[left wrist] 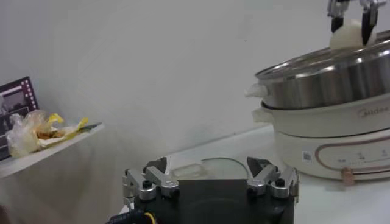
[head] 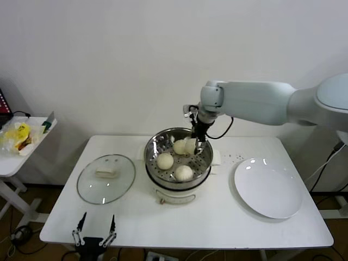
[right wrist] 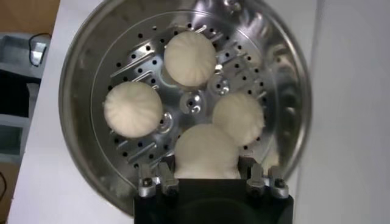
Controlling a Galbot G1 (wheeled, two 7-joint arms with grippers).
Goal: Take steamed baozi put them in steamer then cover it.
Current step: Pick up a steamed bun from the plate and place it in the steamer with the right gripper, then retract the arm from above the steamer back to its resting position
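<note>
The steamer point(head: 150, 156) stands mid-table on its white base. Three steamed baozi point(head: 165, 161) rest on its perforated tray point(right wrist: 137, 55). My right gripper point(head: 197, 142) hangs over the far side of the pot, shut on a fourth baozi point(right wrist: 207, 152) held just above the tray. The left wrist view shows that bun point(left wrist: 346, 35) between the right fingers point(left wrist: 334, 21), above the steamer wall point(left wrist: 329, 82). The glass cover point(head: 106, 178) lies flat on the table left of the steamer. My left gripper point(head: 93, 228) sits open and parked at the table's front left edge, with the cover point(left wrist: 201, 167) beyond it.
A white plate point(head: 268, 187) lies to the right of the steamer. A low side table point(head: 11, 163) with a yellow bag point(head: 19, 136) stands off the left end. The wall rises close behind the table.
</note>
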